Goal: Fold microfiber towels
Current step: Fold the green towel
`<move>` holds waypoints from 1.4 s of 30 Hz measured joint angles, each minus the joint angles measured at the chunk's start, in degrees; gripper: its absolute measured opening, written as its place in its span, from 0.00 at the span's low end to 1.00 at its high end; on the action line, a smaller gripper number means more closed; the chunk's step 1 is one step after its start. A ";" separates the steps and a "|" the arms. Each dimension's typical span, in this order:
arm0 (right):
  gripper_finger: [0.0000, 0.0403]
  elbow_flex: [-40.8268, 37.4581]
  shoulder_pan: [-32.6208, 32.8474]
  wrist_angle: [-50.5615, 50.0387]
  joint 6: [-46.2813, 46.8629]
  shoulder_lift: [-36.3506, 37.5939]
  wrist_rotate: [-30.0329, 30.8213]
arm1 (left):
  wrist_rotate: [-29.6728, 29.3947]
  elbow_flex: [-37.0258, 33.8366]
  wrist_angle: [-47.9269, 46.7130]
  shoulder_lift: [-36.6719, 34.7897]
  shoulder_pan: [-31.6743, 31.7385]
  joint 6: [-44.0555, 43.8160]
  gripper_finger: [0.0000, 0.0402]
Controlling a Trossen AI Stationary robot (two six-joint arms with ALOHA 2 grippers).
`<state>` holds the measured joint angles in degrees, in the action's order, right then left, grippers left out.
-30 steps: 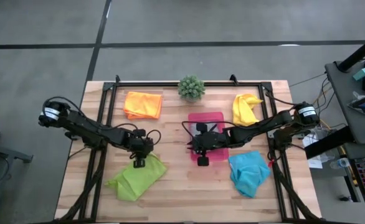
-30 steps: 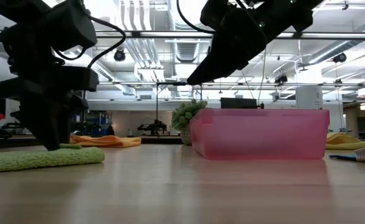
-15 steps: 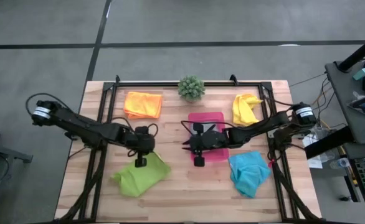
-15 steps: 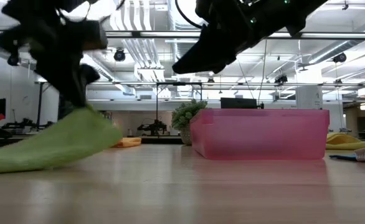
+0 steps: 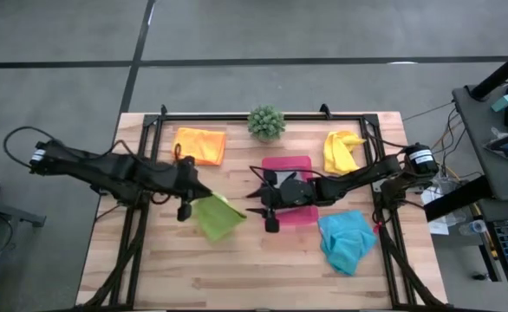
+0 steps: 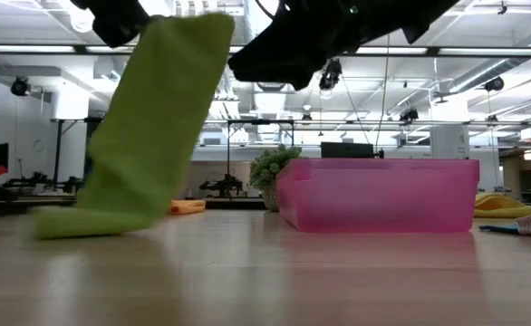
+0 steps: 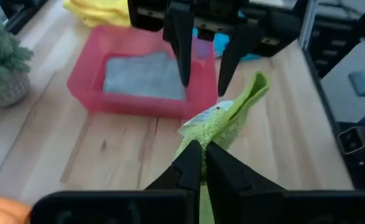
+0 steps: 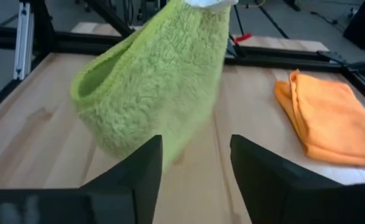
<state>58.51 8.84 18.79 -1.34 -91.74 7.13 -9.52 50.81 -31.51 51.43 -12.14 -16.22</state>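
Note:
My left gripper (image 5: 187, 196) is shut on the lime green towel (image 5: 218, 215), which hangs from it left of the pink tray (image 5: 299, 163). The towel's lower end (image 6: 80, 222) lies on the table. My right gripper (image 5: 252, 204) stands open just right of the towel, pointing at it, with its fingers (image 8: 146, 167) apart and touching nothing. A grey towel (image 7: 142, 74) lies in the tray. The orange towel (image 5: 199, 145), the yellow towel (image 5: 341, 152) and the turquoise towel (image 5: 345, 241) lie on the table. My left gripper pinches a bunched part of the lime green towel (image 7: 212, 138) between its two fingers, near a white label. The fingers come from the table's left, slanting down. The towel hangs below them in a loose fold, and its lower end rests on the table.
A small potted plant (image 5: 266, 122) stands at the far edge, behind the tray. A black frame (image 5: 237, 115) runs along the table's far edge and down both sides. Bare wood (image 5: 237, 269) lies along the near edge.
My left gripper has taken hold of the lime green towel and risen, tipping toward level. The towel, flat on the table before, now hangs, and its lower end has slid toward the tray. My right gripper has opened and tipped up a little.

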 joint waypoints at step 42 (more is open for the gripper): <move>0.48 8.23 -1.98 8.81 0.33 -9.63 0.39 | -1.68 -5.88 11.40 10.85 0.13 -5.35 0.00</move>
<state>66.74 6.86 27.60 -1.02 -101.37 7.52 -11.20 44.93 -20.11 62.28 -12.01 -21.56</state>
